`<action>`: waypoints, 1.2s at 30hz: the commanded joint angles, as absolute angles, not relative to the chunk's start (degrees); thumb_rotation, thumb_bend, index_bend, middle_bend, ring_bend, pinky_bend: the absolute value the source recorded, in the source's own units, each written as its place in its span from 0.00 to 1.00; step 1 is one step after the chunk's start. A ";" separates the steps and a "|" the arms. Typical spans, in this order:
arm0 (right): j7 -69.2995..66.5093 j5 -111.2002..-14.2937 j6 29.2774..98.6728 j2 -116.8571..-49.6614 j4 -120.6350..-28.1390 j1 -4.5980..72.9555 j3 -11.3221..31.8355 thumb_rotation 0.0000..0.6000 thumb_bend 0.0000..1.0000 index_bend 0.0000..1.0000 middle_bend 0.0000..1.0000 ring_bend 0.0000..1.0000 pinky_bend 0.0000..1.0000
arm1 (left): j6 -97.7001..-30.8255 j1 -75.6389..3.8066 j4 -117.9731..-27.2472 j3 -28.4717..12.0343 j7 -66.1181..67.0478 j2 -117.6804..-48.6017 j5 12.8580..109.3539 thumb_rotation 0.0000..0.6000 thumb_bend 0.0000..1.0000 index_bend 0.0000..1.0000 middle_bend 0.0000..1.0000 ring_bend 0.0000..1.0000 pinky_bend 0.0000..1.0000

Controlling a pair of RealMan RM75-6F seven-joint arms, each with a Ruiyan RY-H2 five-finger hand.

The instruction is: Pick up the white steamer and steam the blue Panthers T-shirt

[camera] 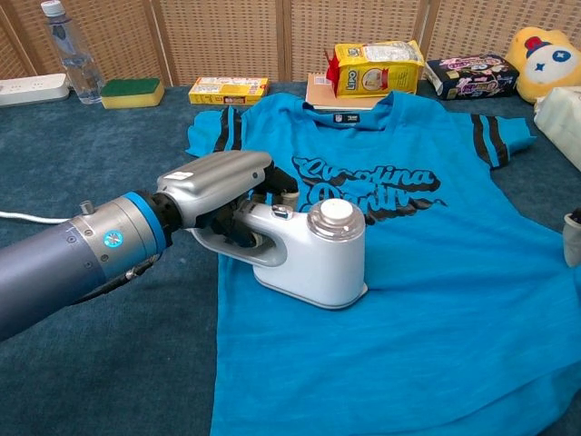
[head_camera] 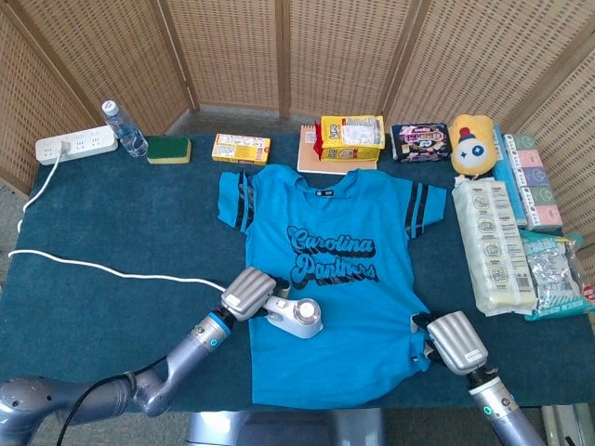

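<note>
The blue Panthers T-shirt (head_camera: 335, 269) (camera: 436, 263) lies flat on the dark table, collar away from me. My left hand (head_camera: 247, 295) (camera: 216, 186) grips the handle of the white steamer (head_camera: 296, 317) (camera: 313, 254), which rests on the shirt's lower left part, below the black lettering. My right hand (head_camera: 454, 341) (camera: 572, 238) rests on the shirt's lower right hem, holding the fabric down; its fingers are mostly hidden.
A white cord (head_camera: 102, 267) runs from the steamer to a power strip (head_camera: 76, 145). A water bottle (head_camera: 124, 128), green sponge (head_camera: 168, 149), boxes and snack packs (head_camera: 351, 136) line the back edge. Wrapped packages (head_camera: 495, 243) stand at the right.
</note>
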State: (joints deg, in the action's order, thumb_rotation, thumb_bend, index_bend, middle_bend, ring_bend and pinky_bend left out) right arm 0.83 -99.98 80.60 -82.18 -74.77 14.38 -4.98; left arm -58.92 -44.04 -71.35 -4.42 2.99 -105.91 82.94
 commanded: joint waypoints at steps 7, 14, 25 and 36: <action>0.56 -99.91 80.73 -81.99 -74.75 14.29 -4.99 1.00 0.57 0.64 0.59 0.65 0.80 | -59.43 -43.81 -71.71 -3.66 4.15 -106.72 84.64 1.00 0.48 0.56 0.73 0.66 0.76; 0.18 -99.84 81.02 -81.77 -74.56 14.06 -5.05 1.00 0.57 0.64 0.59 0.65 0.80 | -59.05 -44.19 -70.36 -3.35 5.50 -108.98 85.52 1.00 0.48 0.56 0.73 0.66 0.76; -0.01 -99.76 80.69 -81.99 -74.18 14.16 -5.02 1.00 0.57 0.64 0.59 0.65 0.80 | -59.36 -43.94 -68.13 -2.95 5.26 -109.42 86.72 1.00 0.48 0.56 0.73 0.66 0.76; 0.11 -99.78 80.24 -82.40 -74.07 14.47 -4.94 1.00 0.57 0.64 0.59 0.65 0.80 | -60.64 -43.39 -66.80 -3.71 3.93 -107.44 87.07 1.00 0.48 0.56 0.73 0.66 0.76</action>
